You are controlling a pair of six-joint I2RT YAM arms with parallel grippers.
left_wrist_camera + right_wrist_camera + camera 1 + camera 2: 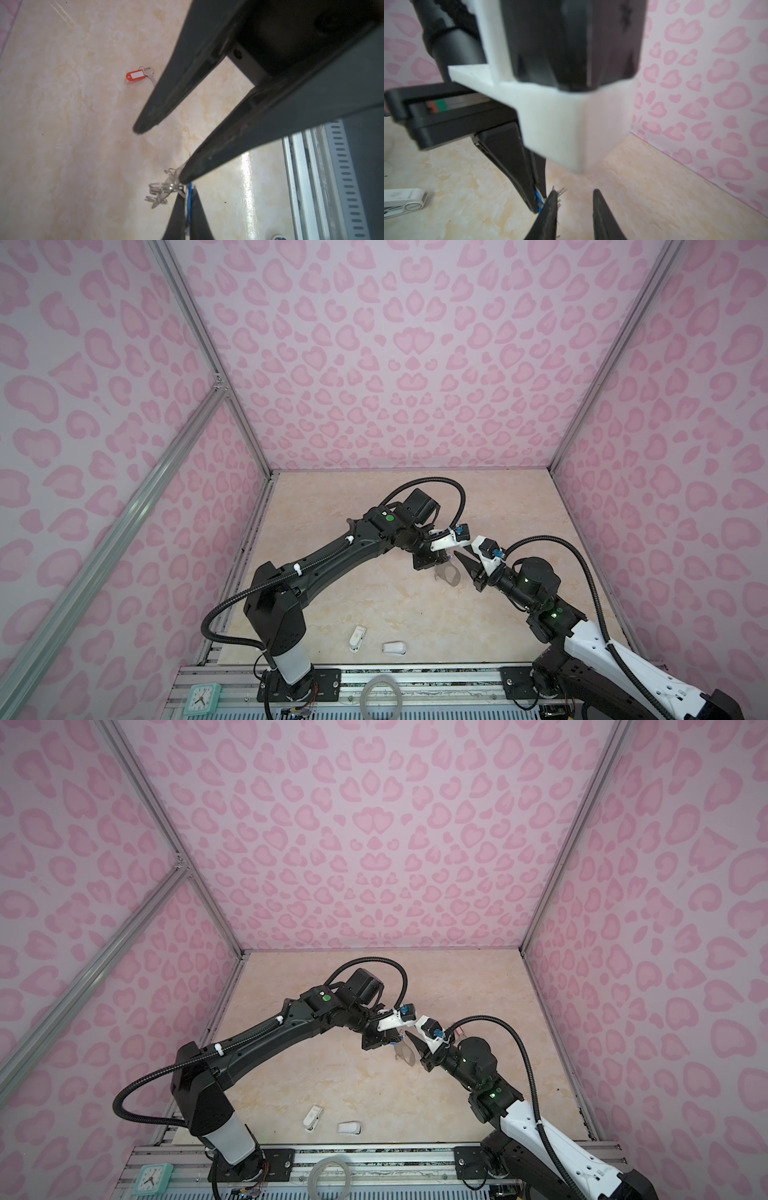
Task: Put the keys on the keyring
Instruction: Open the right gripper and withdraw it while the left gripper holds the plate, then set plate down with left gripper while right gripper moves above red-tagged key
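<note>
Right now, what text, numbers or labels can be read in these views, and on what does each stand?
Nothing reads clearly.
Clock: dial numerals too small to read.
White plastic piece: faint marks, too blurred to read.
Red-orange key tag: label window blank.

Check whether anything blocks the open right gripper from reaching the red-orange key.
Nothing visible does. The red-orange key lies alone on bare table past one finger of the right gripper; the keyring and the left gripper, shut on the blue key, sit by its other finger.
</note>
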